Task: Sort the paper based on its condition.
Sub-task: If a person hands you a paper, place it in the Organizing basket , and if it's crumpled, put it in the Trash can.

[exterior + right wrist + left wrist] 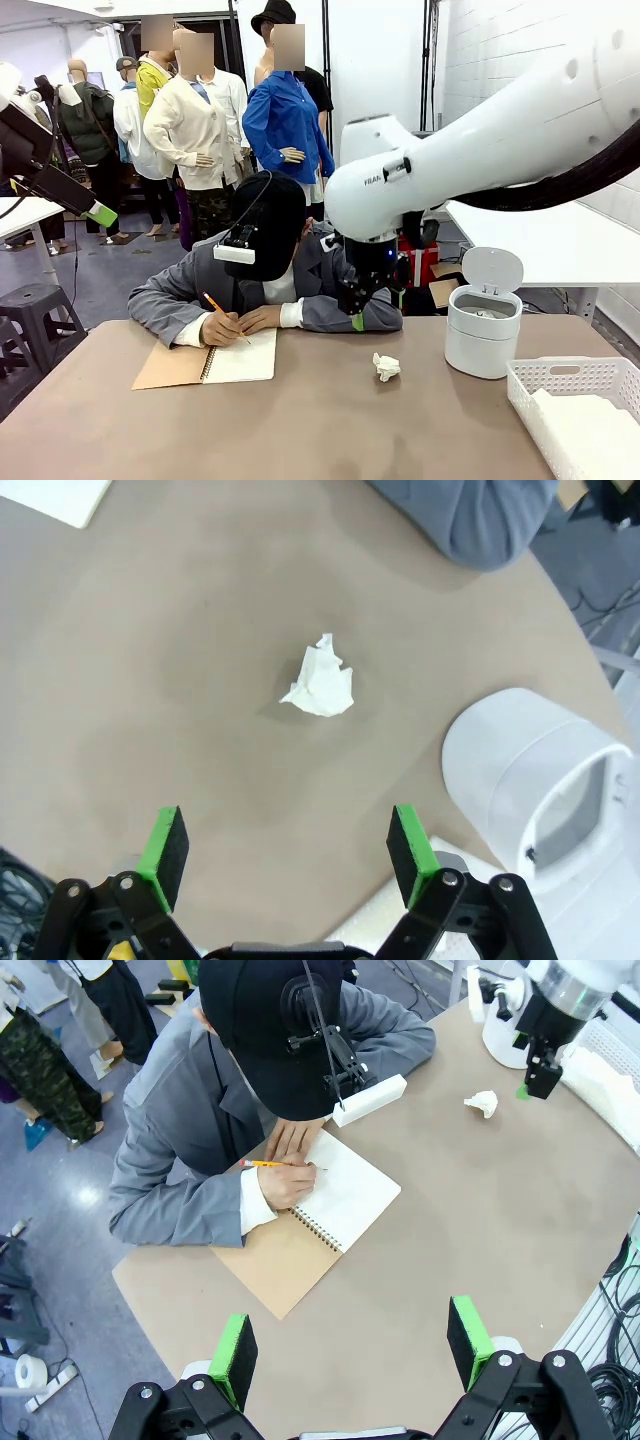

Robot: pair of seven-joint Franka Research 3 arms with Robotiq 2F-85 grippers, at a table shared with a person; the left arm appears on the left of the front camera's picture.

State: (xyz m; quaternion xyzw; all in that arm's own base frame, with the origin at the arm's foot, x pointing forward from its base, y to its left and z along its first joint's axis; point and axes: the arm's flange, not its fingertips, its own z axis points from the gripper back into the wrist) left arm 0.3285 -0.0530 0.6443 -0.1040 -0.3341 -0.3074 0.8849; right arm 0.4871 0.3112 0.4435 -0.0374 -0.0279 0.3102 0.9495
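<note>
A crumpled ball of white paper lies on the brown table, right of centre. My right gripper hangs open above and slightly left of it. In the right wrist view the ball sits ahead of the gripper, with nothing between its fingers. Flat white paper sheets lie in the white basket at the front right. My left gripper is open and empty, held high off the table's left side. From there it looks down on the ball and the right gripper.
A person at the far side writes with a pencil in a spiral notebook, forearms on the table. A white bin with its lid raised stands right of the ball, behind the basket. The notebook's corner appears in the right wrist view.
</note>
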